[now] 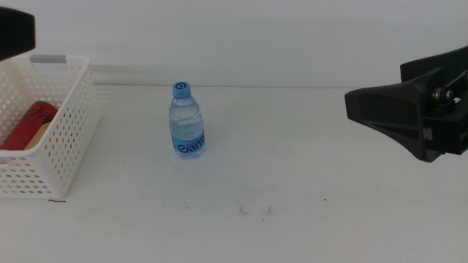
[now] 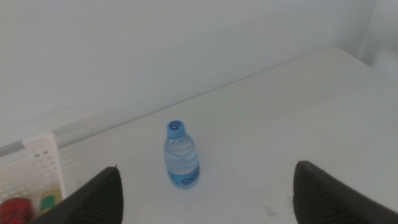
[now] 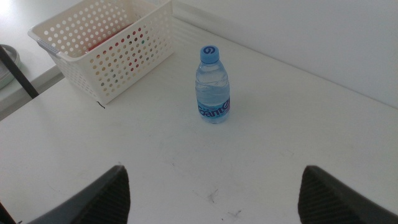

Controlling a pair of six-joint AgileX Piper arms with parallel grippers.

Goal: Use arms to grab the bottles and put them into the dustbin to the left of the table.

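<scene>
A small clear water bottle [image 1: 187, 122] with a blue cap stands upright on the white table [image 1: 292, 183], right of the white hole-patterned dustbin [image 1: 66, 139]. The red can [image 1: 28, 123] lies in the dustbin with a bit of the yellow bottle [image 1: 35, 136] beside it. My right gripper [image 1: 358, 106] is open and empty, held above the table well to the right of the water bottle. My left gripper [image 2: 208, 205] is open and empty, high above the dustbin side; only a dark part of it [image 1: 14, 33] shows in the middle view. The water bottle also shows in both wrist views [image 2: 181, 155] [image 3: 213, 87].
The dustbin [image 3: 106, 43] sits at the table's left end with a grey bar [image 1: 50, 59] on its rim. A wall runs along the table's far edge. A few dark scuffs [image 1: 254, 210] mark the table in front of the bottle.
</scene>
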